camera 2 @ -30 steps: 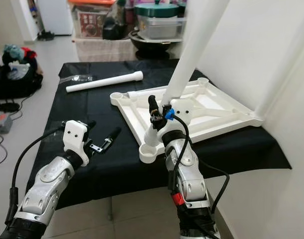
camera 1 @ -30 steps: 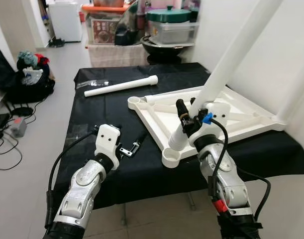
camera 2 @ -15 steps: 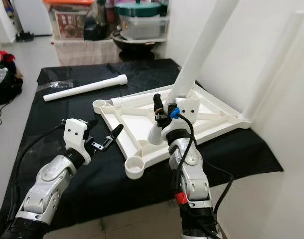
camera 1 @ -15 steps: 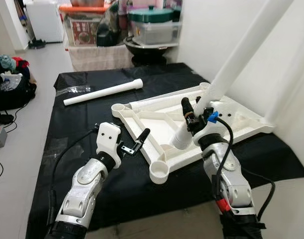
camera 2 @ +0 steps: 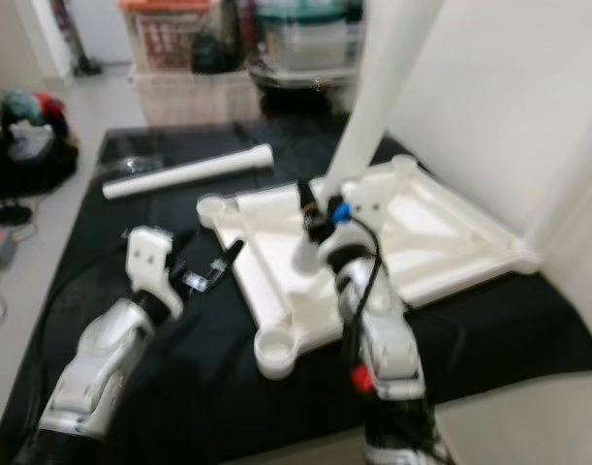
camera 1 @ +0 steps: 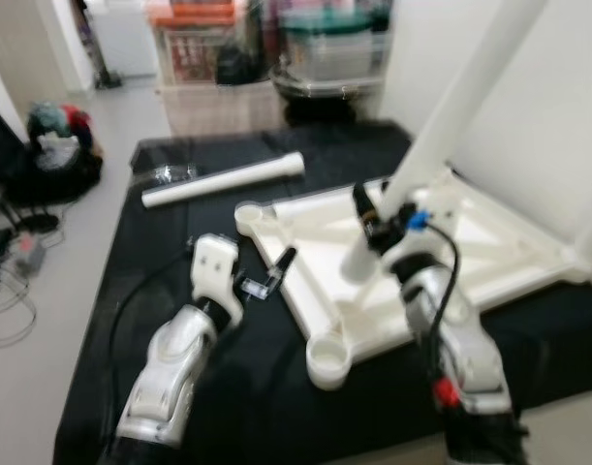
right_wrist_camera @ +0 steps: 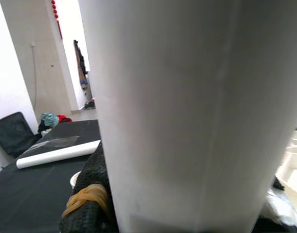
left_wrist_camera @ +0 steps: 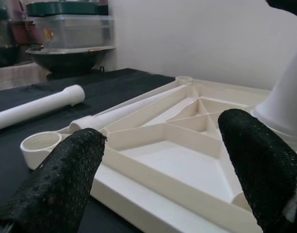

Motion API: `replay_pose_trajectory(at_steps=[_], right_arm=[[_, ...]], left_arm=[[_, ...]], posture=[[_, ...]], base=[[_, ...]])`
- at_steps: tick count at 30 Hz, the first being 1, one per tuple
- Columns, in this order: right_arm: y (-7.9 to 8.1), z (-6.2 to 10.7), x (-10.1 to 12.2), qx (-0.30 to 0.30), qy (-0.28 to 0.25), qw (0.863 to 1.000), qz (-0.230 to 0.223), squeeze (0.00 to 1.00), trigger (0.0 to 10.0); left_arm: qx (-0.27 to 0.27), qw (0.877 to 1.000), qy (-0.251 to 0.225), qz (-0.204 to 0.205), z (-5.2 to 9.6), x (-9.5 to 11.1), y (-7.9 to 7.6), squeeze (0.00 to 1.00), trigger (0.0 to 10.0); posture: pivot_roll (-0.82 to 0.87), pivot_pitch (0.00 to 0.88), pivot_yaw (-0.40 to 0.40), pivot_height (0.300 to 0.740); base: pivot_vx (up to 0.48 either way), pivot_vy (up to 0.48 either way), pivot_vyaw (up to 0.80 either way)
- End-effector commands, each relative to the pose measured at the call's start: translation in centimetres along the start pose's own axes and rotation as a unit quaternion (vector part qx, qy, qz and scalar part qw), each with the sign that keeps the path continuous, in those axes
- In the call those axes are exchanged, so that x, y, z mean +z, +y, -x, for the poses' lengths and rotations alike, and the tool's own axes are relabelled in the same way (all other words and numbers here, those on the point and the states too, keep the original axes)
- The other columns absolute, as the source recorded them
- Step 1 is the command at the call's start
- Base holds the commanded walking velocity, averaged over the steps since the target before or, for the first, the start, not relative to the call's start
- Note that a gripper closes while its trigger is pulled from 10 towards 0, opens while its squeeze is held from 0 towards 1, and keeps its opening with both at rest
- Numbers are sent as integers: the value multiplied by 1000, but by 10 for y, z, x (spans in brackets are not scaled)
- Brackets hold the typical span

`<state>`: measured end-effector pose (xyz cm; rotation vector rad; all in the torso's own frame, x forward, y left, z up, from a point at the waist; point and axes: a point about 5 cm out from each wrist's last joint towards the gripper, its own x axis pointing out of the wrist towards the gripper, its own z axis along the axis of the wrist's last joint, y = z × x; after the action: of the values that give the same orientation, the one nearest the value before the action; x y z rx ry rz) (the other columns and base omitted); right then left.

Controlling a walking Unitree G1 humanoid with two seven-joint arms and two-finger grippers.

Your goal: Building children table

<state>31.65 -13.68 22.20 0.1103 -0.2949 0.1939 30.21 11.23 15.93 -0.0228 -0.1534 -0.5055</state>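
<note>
Both head views are smeared with motion blur, so small detail is hard to read, and the upper end of the white table leg (camera 1: 441, 126) runs out of the top of the picture. That leg is clamped in the right gripper (camera 1: 373, 221) near its lower end; its long axis tilts up and away to the robot's right, with the foot pointing down toward the upturned white tabletop (camera 1: 489, 242). In the right wrist view the leg's pale surface (right_wrist_camera: 197, 111) blocks the middle of the view, leaving the room, the second leg and one black finger (right_wrist_camera: 97, 189) with a tan rubber band visible to its left; whether the foot touches the tabletop cannot be told. The tabletop lies underside up on the black-covered table (camera 1: 131, 320), ribs showing, with a round corner socket (camera 1: 328, 358) nearest the robot. A second leg (camera 1: 223, 180) lies flat on the cloth farther back, well apart, its long axis running across the table. The left gripper (camera 1: 271, 276) hovers just beside the tabletop's left edge with its fingers (left_wrist_camera: 65, 179) spread wide and holding nothing. Storage bins (camera 1: 276, 48) at the back include one with an orange top and a clear one with a green lid.
</note>
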Motion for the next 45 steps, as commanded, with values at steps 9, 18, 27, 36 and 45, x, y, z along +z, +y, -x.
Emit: replay_pose_trajectory(at_steps=[9,18,27,36,45], right_arm=[[18,23,-6,220,54,973,-36,0,10000],[-2,14,-29,313,120,942,24,0,10000],[-19,-21,-36,317,136,939,11,0,10000],[5,-24,-47,374,132,917,-38,0,10000],[8,-28,-6,380,33,924,-36,0,10000]], left_arm=[[-15,1000,19,-1,5,-8,-3,0,10000],[-23,999,38,-14,8,-12,2,0,10000],[-17,999,47,-16,17,-15,-1,0,10000],[2,998,53,-25,28,-15,10,0,10000],[-1,998,58,-23,28,-15,9,0,10000]], posture=[[29,0,-55,740],[49,0,-71,740],[138,0,-122,740],[166,0,-139,740],[146,0,-105,740]], base=[[0,0,0],[0,0,0],[0,0,0],[0,0,0],[0,0,0]])
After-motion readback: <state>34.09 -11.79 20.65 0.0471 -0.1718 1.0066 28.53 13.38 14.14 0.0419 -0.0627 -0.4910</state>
